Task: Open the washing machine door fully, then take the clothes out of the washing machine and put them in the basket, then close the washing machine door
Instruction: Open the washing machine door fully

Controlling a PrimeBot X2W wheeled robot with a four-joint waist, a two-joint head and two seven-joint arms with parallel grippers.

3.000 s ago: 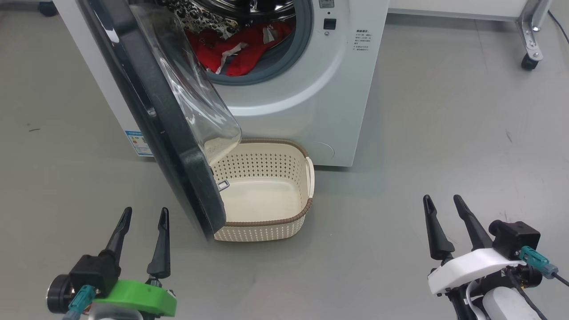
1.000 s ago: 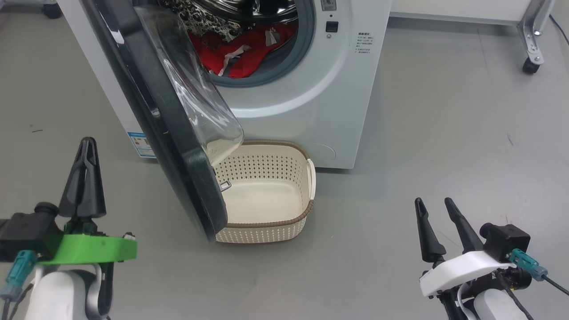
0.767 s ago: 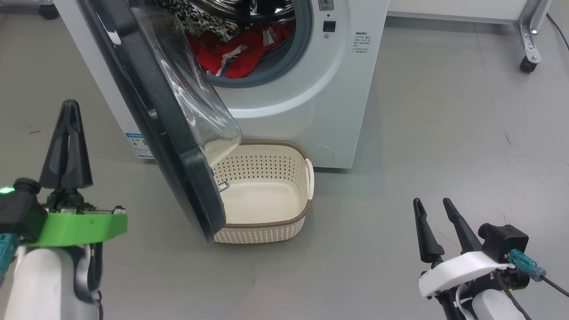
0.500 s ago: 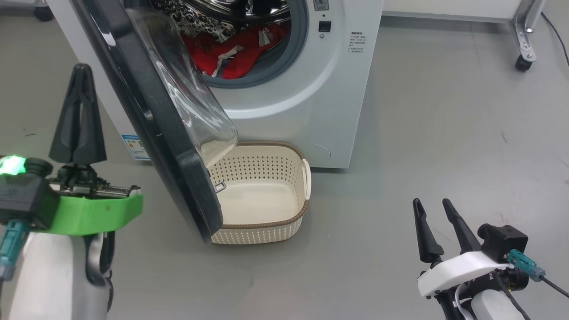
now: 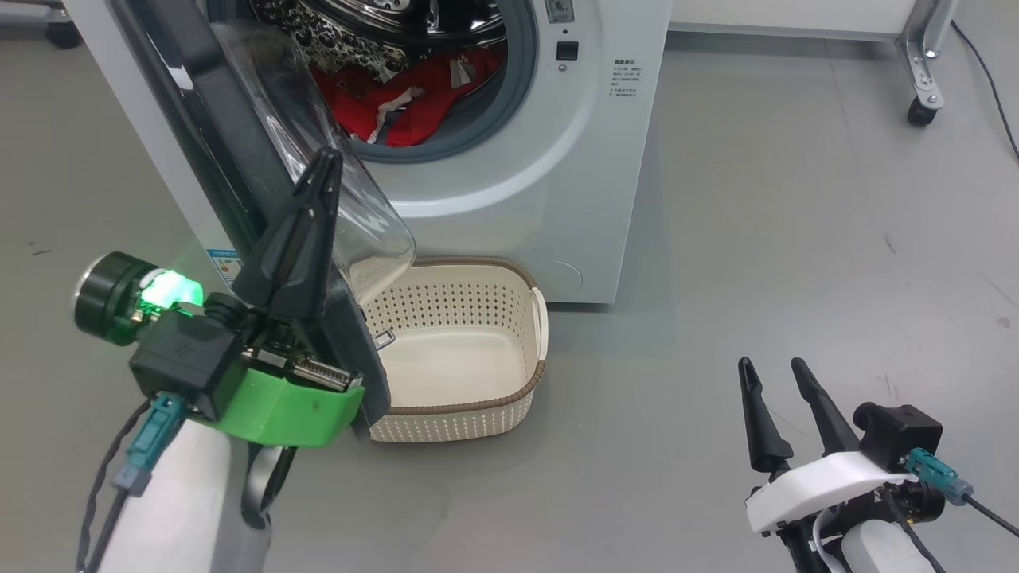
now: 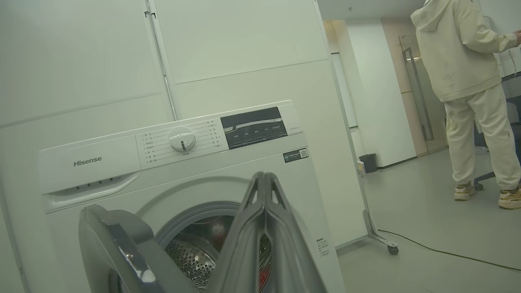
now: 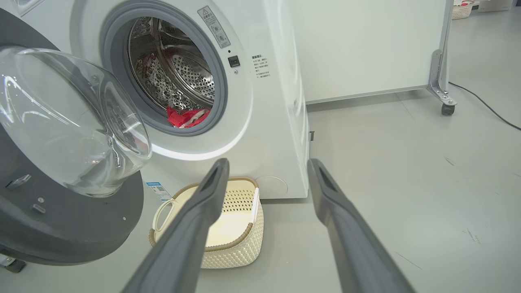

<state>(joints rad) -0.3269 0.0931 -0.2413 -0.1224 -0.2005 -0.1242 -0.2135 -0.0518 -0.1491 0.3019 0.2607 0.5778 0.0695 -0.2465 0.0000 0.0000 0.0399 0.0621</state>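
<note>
The washing machine (image 5: 557, 183) stands at the top with its door (image 5: 208, 103) swung partly out toward me, the clear glass bowl (image 7: 69, 122) facing the drum. Red clothes (image 5: 406, 95) with white trim lie inside the drum opening. The cream basket (image 5: 478, 264) sits empty on the floor below the opening, partly under the door. My left gripper (image 5: 325, 155) is raised and shut on nothing, overlapping the door's free edge; contact cannot be told. In the left wrist view the left gripper (image 6: 263, 176) points at the machine's front. My right gripper (image 5: 771, 366) hangs open low at the right.
A person (image 6: 468, 81) in cream clothes stands far right of the machine. A wheeled metal frame leg (image 5: 923, 72) and a cable (image 5: 987, 72) lie behind on the right. Grey floor (image 5: 796, 239) stretches between the machine and my right arm.
My left gripper has shut, risen and swung right, from beside the door to in front of its free edge. The head camera has shifted a little. The right gripper has barely moved.
</note>
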